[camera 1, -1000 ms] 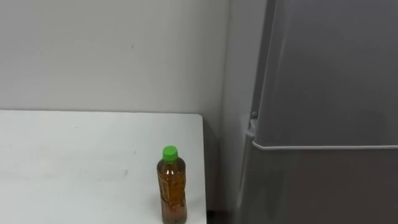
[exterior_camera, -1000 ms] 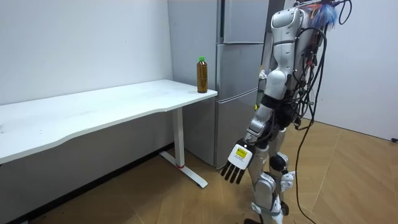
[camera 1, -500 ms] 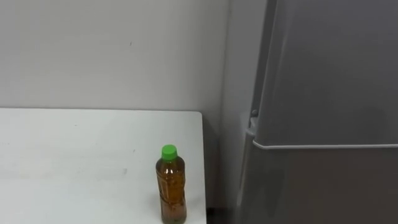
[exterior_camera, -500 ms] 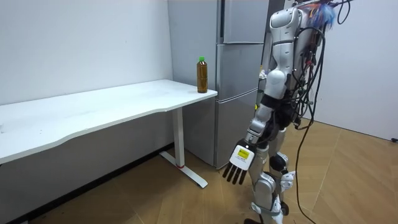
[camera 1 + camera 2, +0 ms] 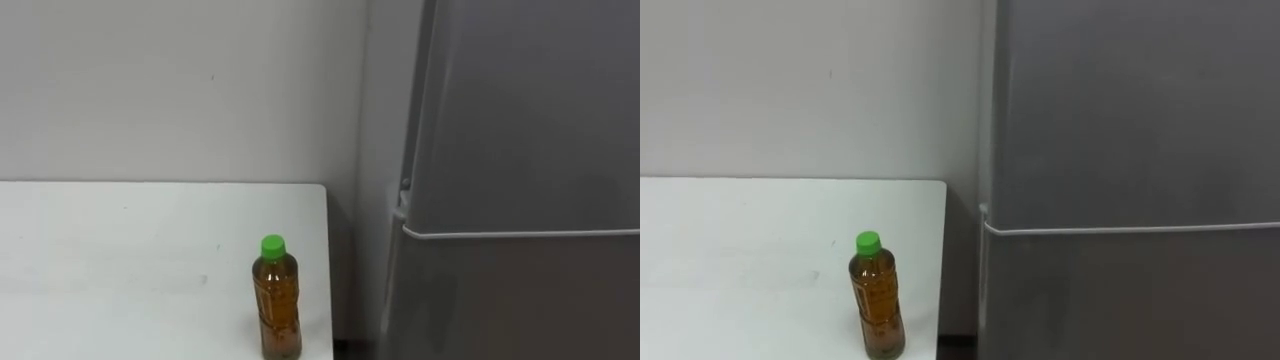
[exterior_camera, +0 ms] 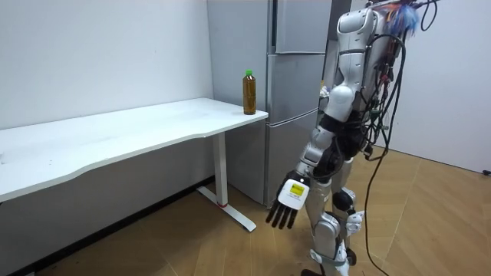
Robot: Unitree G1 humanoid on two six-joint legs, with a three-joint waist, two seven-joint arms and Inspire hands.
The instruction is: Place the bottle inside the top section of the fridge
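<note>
We have yet to start: the bottle [image 5: 277, 300] stands near the table's [image 5: 100, 250] right edge, the fridge [image 5: 520, 140] beside it is shut, and our left hand [image 6: 288, 196] hangs empty, fingers straight and apart.

Count: 1 tea bottle [image 5: 276, 300] with 1 green cap [image 5: 272, 244], at 6 o'clock in the left eye view. 1 white table [image 5: 120, 250], at 8 o'clock. 1 grey fridge [image 5: 520, 150] at 3 o'clock with 3 doors: upper door [image 5: 530, 110], middle door, lower door [image 5: 520, 300]. 1 hand, the left hand [image 6: 288, 201], fingers straight, at 6 o'clock in the room view
</note>
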